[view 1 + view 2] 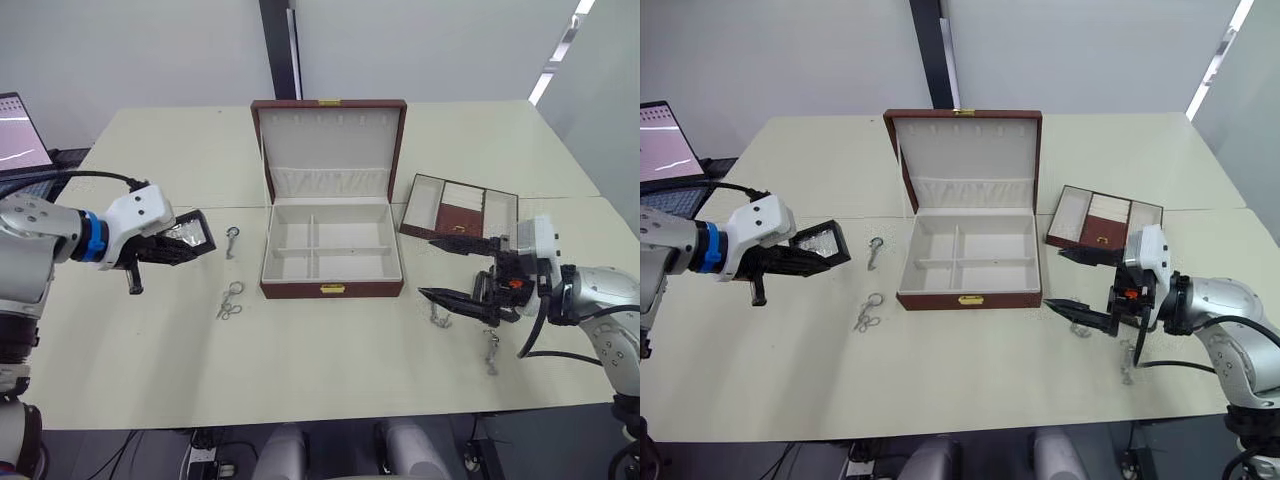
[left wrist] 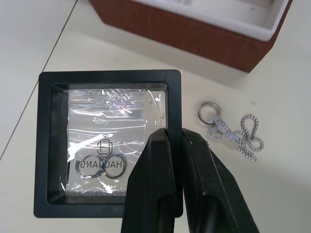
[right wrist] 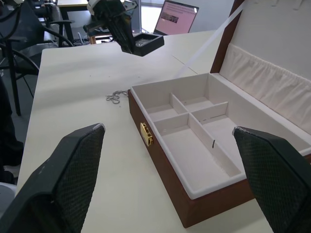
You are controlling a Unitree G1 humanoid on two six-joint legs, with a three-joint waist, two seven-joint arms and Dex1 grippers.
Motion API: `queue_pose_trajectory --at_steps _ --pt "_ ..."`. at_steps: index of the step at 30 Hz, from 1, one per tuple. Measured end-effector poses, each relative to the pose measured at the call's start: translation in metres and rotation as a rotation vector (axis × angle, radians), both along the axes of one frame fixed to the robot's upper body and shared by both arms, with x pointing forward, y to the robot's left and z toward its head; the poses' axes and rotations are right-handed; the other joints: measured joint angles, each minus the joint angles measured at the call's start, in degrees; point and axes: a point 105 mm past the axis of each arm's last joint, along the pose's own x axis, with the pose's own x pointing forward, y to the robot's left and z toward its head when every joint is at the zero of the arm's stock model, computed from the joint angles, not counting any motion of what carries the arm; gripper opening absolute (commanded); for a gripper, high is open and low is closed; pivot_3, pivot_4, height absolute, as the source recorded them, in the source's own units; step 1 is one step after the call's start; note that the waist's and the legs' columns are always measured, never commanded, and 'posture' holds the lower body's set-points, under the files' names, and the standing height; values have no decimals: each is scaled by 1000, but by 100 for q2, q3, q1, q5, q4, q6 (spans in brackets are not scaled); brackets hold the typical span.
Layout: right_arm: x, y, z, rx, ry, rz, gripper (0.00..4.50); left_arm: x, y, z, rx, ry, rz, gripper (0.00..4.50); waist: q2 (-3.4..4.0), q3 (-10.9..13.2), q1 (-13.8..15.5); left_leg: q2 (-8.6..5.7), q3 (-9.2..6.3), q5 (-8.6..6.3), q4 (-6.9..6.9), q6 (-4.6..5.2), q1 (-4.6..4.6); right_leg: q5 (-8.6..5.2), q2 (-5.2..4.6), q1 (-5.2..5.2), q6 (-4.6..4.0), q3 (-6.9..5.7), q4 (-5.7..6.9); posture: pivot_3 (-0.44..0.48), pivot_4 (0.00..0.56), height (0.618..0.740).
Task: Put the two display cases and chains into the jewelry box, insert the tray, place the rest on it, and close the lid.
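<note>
The jewelry box [image 1: 331, 289] stands open at the table's middle, its cream compartments bare and the lid [image 1: 330, 140] upright behind. Left of it, my left gripper [image 1: 180, 250] is shut on a display case [image 1: 192, 232], held above the table; up close, both fingers pinch the black frame [image 2: 109, 77] at one edge. Two chains [image 1: 232, 240] [image 1: 230, 302] lie between that case and the box. The tray [image 1: 460, 208] rests to the right of the box. My right gripper [image 1: 450, 270] hangs open in front of the tray, above further chains [image 1: 440, 318] [image 1: 491, 352].
A laptop [image 1: 20, 135] sits at the far left edge of the table. Cables trail from both arms. A seam [image 1: 200, 205] crosses the tabletop behind the box.
</note>
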Motion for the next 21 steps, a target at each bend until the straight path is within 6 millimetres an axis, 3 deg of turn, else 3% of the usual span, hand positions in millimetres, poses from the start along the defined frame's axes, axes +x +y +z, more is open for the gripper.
queue_pose_trajectory --at_steps 4,12,21 --pt "-3 -5 5 7 -10 -48 4500 8 -34 21 -27 -29 -86 31 -2 1 32 -2 0 0 1 0 -3 0 0 3 0 1 -3 0 150 740" --pt "-9 -17 0 3 -14 -176 4500 26 -111 28 -79 -14 -297 31 -6 2 54 -3 0 0 7 0 -9 0 2 -1 0 2 -2 0 150 740" --pt "-16 -21 -5 22 -22 -289 4500 48 -160 -1 -73 15 -417 31 -7 3 41 -3 -1 0 13 0 -10 0 4 0 0 3 -1 0 150 740"
